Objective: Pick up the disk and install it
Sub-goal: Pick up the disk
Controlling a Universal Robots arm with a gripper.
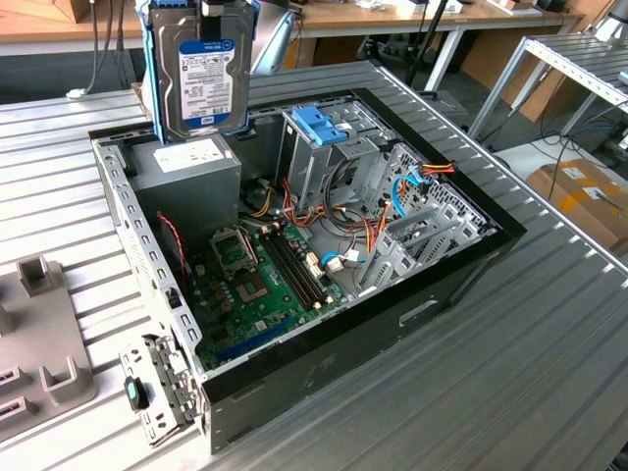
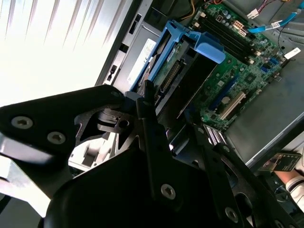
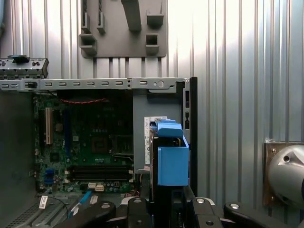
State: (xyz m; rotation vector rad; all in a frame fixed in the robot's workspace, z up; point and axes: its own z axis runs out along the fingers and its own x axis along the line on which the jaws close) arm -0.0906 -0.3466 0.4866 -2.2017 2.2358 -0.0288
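Gripper (image 2: 169, 102), jaws clenched on the disk (image 1: 204, 78), hangs over a computer case (image 1: 422, 314) corner. Ribbed metal table (image 1: 530, 392) beneath; workbenches (image 1: 334, 20) behind.

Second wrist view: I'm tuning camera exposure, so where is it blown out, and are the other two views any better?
In the second wrist view the ribbed table washes out to white while the hand holding the disk goes near-black; in the first wrist view a milder glare band streaks the table; the exterior view is evenly lit.

Even indoor light, white glare on ribbed table (image 2: 42, 47), shadowed computer case (image 1: 392, 334)
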